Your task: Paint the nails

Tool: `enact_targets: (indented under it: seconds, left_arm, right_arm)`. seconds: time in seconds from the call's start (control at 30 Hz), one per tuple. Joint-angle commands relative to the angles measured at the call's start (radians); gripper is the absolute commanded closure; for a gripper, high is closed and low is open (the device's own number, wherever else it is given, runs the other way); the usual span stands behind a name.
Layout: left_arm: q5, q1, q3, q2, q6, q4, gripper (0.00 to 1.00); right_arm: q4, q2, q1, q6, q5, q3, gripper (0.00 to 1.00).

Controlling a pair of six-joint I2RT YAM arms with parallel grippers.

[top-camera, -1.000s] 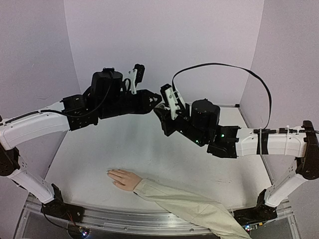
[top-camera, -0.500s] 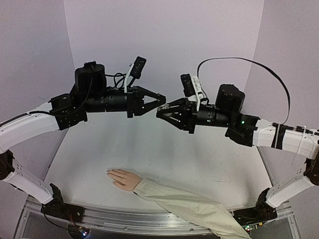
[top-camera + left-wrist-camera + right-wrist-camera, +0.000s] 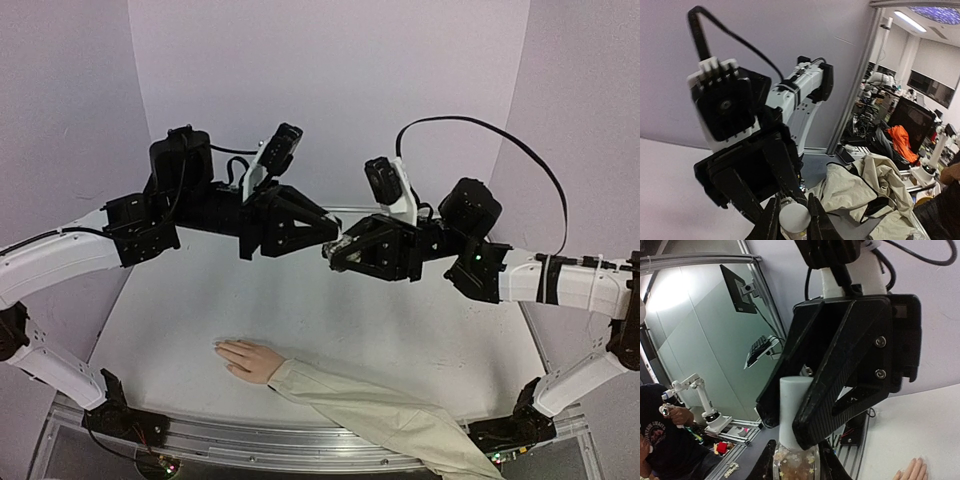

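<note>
Left fingers point(image 3: 771, 225) clamped on the white cap point(image 3: 794, 216), right fingers point(image 3: 767, 465) clamped on the clear bottle point(image 3: 792, 464), high above the counter point(image 3: 400, 340). An off-axis twist could let the bottle slip and spill. Down near the counter's front edge, the nails point(image 3: 222, 347) on the pale mannequin hand point(image 3: 250, 358) barely show against the skin.

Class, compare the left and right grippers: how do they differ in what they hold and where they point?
The left gripper clamps the bottle's white cap; the right gripper clamps its clear body. In the top view the left gripper points rightward, the right gripper leftward. Both are black, shut, and meet above the table.
</note>
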Motion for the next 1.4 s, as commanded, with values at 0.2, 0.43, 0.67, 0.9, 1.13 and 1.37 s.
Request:
enact_targets:
  seconds: [0.2,0.43,0.67,0.9,1.13,1.37]
  left_arm:
    - [-0.465,0.151,-0.161,-0.208,-0.204,-0.256,0.32]
    - [-0.654,0.149,-0.115,-0.171,-0.32,-0.306,0.23]
    - [-0.672,0.147,-0.065,-0.078,-0.409,-0.2,0.26]
    - [-0.654,0.135,-0.025,-0.002,-0.442,-0.145,0.34]
    - [-0.663,0.117,-0.013,0.033,-0.441,-0.119,0.52]
    - [-0.664,0.109,-0.001,0.056,-0.439,-0.102,0.62]
  right_arm:
    - [-0.405,-0.064,-0.082,-0.562,0.641,0.071,1.0]
    - [-0.526,0.065,-0.008,-0.658,1.188,0.158,1.0]
    - [-0.524,0.133,0.111,-0.729,1.32,0.204,1.0]
    - [-0.52,0.164,0.156,-0.741,1.314,0.226,1.0]
    - [-0.518,0.168,0.171,-0.752,1.316,0.23,1.0]
    - [-0.513,0.163,0.179,-0.753,1.313,0.222,1.0]
